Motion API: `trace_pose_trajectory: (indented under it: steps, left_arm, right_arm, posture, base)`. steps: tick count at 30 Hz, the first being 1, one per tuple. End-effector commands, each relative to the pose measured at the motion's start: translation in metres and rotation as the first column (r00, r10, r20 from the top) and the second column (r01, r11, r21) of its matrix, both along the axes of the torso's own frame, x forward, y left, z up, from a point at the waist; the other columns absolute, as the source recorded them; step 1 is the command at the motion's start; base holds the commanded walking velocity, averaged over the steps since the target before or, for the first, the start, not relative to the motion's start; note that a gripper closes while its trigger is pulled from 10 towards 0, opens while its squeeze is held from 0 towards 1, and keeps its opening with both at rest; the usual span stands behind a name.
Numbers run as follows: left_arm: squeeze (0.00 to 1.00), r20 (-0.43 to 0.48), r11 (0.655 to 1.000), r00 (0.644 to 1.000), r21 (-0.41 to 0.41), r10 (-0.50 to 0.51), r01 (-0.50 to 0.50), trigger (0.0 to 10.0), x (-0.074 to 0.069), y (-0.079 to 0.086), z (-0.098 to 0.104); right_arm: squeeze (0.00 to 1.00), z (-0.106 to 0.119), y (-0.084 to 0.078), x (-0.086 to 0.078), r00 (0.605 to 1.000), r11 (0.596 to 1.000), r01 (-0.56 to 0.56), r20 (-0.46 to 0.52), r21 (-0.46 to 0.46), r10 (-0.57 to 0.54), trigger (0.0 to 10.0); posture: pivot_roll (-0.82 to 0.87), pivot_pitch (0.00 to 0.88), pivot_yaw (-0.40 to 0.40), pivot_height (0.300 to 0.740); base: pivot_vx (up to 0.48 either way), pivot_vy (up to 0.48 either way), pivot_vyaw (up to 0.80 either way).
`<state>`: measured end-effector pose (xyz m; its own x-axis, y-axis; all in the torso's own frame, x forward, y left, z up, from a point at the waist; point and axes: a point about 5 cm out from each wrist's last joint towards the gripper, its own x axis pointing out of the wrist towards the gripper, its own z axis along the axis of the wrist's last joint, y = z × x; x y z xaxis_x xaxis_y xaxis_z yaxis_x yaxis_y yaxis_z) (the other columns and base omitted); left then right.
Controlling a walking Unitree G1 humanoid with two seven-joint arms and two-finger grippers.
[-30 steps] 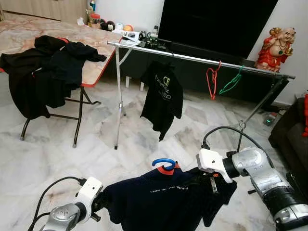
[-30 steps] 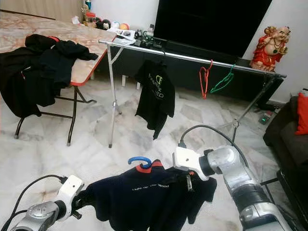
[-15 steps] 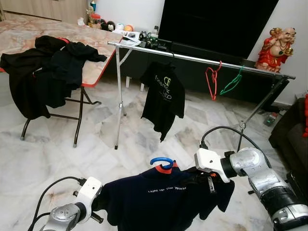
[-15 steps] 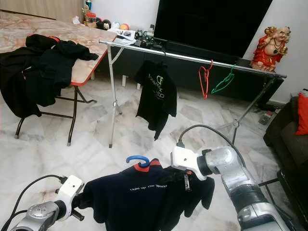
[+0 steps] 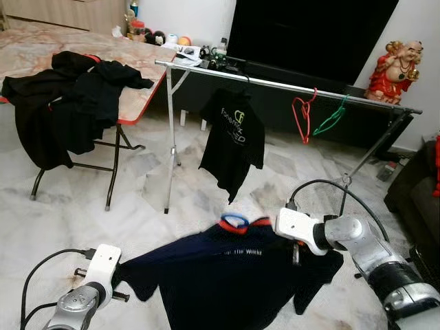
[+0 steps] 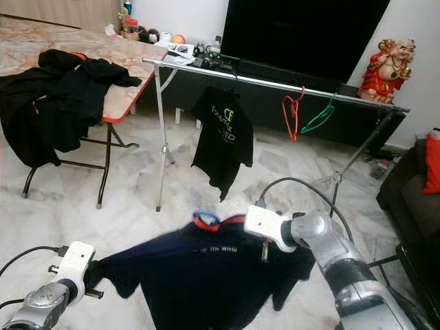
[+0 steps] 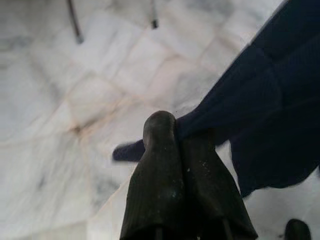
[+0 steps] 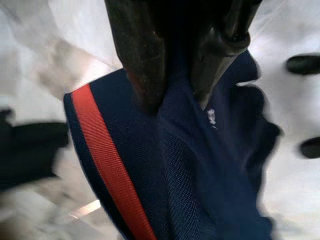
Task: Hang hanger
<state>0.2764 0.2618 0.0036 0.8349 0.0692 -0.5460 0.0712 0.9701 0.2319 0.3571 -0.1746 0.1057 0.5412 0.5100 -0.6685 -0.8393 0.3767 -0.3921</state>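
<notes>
Left tool (image 7: 175, 135) is clamped on the sleeve end of the dark navy polo shirt with red collar trim (image 5: 234, 275); fingers (image 7: 160, 165) pressed together on the cloth, low at the robot's left. The shirt hangs spread between both arms above the marble floor (image 5: 82, 206), with the blue plastic hanger hook (image 5: 234, 220) sticking up from the collar, slightly blurred. Right tool (image 8: 182, 75) is clamped on the shoulder fabric beside the collar. Target is the long silver clothes rail (image 5: 275, 84) ahead, well apart from the shirt. To do it well, I'd say: keep both grips tight, keep the hook upright and facing the rail, lift it above bar height and lower it on. Best slot looks like the bare stretch between the black printed T-shirt already hanging (image 5: 234, 141) and the empty red wire hanger (image 5: 302, 117) with the green one (image 5: 330, 118) beside it. Around: folding table (image 5: 137, 103) at the left carrying a heap of black clothes (image 5: 62, 103), dark TV screen (image 5: 309, 34) behind the rail, red and gold statue (image 5: 395, 69) at right. The slack sleeve could snag the rail's leg (image 5: 169, 137).
</notes>
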Motion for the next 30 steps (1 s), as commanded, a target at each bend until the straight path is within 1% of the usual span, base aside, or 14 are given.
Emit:
trace_pose_trajectory:
  steps: [1,5,6,9,10,11,13,16,20,21,22,27,28,30]
  left_arm:
    - [0.0,-0.048,0.997,0.996,0.036,0.076,-0.075,0.0,-0.008,0.013,-0.005]
    - [0.0,-0.109,0.991,0.986,0.057,0.126,-0.121,0.0,-0.015,0.018,-0.011]
    - [0.0,-0.134,0.991,0.983,0.047,0.127,-0.121,0.0,-0.018,0.017,-0.014]
    - [0.0,-0.171,0.996,0.982,0.022,0.085,-0.083,0.0,-0.02,0.012,-0.018]
    - [0.0,-0.238,0.996,0.968,-0.056,-0.074,0.062,0.0,-0.024,-0.005,-0.026]
    - [0.0,-0.265,0.984,0.95,-0.096,-0.168,0.147,0.0,-0.026,-0.015,-0.03]
    - [0.0,-0.296,0.951,0.905,-0.146,-0.306,0.273,0.0,-0.03,-0.028,-0.034]
    - [0.0,-0.297,0.913,0.866,-0.201,-0.401,0.354,0.0,-0.031,-0.038,-0.034]
    - [0.0,-0.255,0.845,0.815,-0.289,-0.52,0.449,0.0,-0.03,-0.049,-0.03]
    - [0.0,-0.241,0.835,0.81,-0.299,-0.535,0.463,0.5,-0.028,-0.05,-0.028]
    - [0.0,-0.221,0.825,0.804,-0.285,-0.552,0.488,9.8,-0.026,-0.05,-0.024]
    - [0.0,-0.165,0.834,0.825,-0.233,-0.541,0.5,10.0,-0.017,-0.046,-0.014]
    - [0.16,-0.11,0.832,0.835,-0.226,-0.539,0.507,10.0,-0.01,-0.044,-0.006]
    - [1.0,-0.089,0.822,0.83,-0.23,-0.55,0.52,10.0,-0.008,-0.043,-0.001]
  right_arm:
    - [0.0,0.008,-0.017,0.007,0.991,0.992,0.122,0.051,-0.016,-0.121,10.0]
    - [0.0,0.011,-0.021,0.017,0.926,0.933,0.345,0.124,0.102,-0.356,10.0]
    - [0.0,0.014,-0.019,0.02,0.895,0.9,0.399,0.139,0.177,-0.424,10.0]
    - [0.0,0.021,-0.016,0.024,0.858,0.844,0.44,0.134,0.306,-0.496,10.0]
    - [0.0,0.026,-0.012,0.027,0.831,0.779,0.468,0.093,0.417,-0.549,10.0]
    - [0.0,0.027,-0.01,0.028,0.823,0.76,0.475,0.082,0.444,-0.563,10.0]
    - [0.0,0.028,-0.005,0.029,0.822,0.744,0.472,0.068,0.473,-0.565,10.0]
    - [0.0,0.028,0.005,0.029,0.835,0.731,0.448,0.052,0.515,-0.548,10.0]
    - [0.0,0.024,0.023,0.026,0.887,0.739,0.372,0.02,0.562,-0.462,10.0]
    - [0.0,0.022,0.025,0.024,0.897,0.745,0.36,0.013,0.562,-0.443,10.0]
    - [0.0,0.018,0.029,0.022,0.912,0.757,0.341,-0.001,0.557,-0.41,10.0]
    - [0.0,0.01,0.028,0.017,0.936,0.818,0.3,0.012,0.492,-0.351,10.0]
    - [0.0,0.006,0.026,0.014,0.95,0.854,0.271,0.018,0.444,-0.311,10.0]
    - [0.0,0.004,0.024,0.013,0.957,0.879,0.254,0.027,0.404,-0.29,10.0]
  posture:
    - [0.19,0.0,-0.184,0.74]
    - [0.19,0.0,-0.183,0.74]
    - [0.19,0.0,-0.183,0.74]
    - [0.19,0.0,-0.183,0.74]
    - [0.19,0.0,-0.18,0.74]
    - [0.19,0.0,-0.18,0.74]
    - [0.19,0.0,-0.18,0.74]
    - [0.19,0.0,-0.184,0.74]
    - [0.2,0.0,-0.185,0.74]
    - [0.2,0.0,-0.184,0.74]
    - [0.2,0.0,-0.185,0.74]
    - [0.2,0.0,-0.186,0.74]
    - [0.21,0.0,-0.188,0.74]
    - [0.21,0.0,-0.19,0.74]
  base:
    - [0.0,0.0,0.0]
    - [0.0,0.0,0.0]
    - [0.0,0.0,0.0]
    - [0.0,0.0,0.0]
    - [0.0,0.0,0.0]
    - [0.0,0.0,0.0]
    - [0.0,0.0,0.0]
    - [0.0,0.0,0.0]
    - [0.0,0.0,0.0]
    - [0.0,0.0,0.0]
    - [0.0,0.0,0.0]
    - [0.0,0.0,0.0]
    - [0.0,0.0,0.0]
    - [0.0,0.0,0.0]
